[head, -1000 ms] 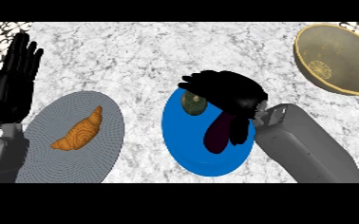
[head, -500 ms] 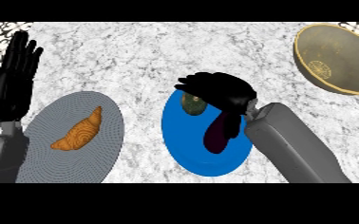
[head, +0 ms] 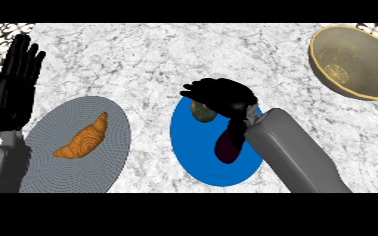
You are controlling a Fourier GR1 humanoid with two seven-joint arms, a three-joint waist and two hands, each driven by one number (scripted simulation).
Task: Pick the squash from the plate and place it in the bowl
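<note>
1. Leftward went my right hand (head: 221, 97) since the earlier frame, fingers outstretched over the squash (head: 203, 111) on the blue plate (head: 196, 150).
2. My left hand (head: 18, 82) rested open at the desk's (head: 148, 55) left edge.
3. I saw the bowl (head: 347, 62) well apart, far right.

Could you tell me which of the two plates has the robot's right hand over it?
The blue plate, beneath the right hand; the grey plate holds only a croissant.

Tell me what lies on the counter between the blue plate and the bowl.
In the head view, only bare marbled counter lies between the blue plate and the bowl; the right hand sits outstretched over the squash on that plate.
</note>
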